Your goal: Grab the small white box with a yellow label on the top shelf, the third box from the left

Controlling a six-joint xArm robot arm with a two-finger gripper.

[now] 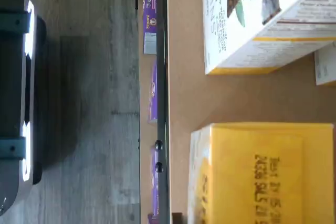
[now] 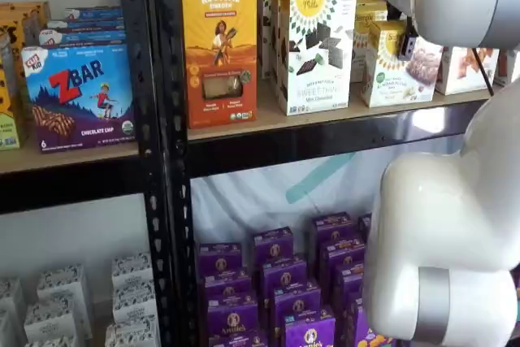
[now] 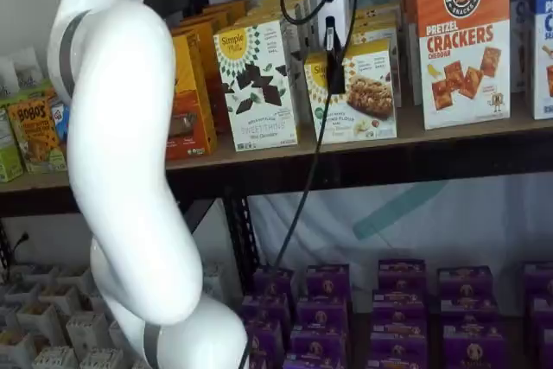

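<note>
The small white box with a yellow sunburst label stands on the top shelf, right of a taller white Simple Mills box. It also shows in a shelf view, partly behind the arm. My gripper hangs just in front of the box's upper left front. Its white body is above, and only a narrow black finger shows, so I cannot tell whether it is open. In a shelf view the gripper sits at the box's top left. The wrist view shows the box's yellow top with a date stamp.
An orange Revival box stands left of the tall white box. An orange pretzel crackers box stands to the right. Purple boxes fill the lower shelf. The white arm and a black cable hang in front.
</note>
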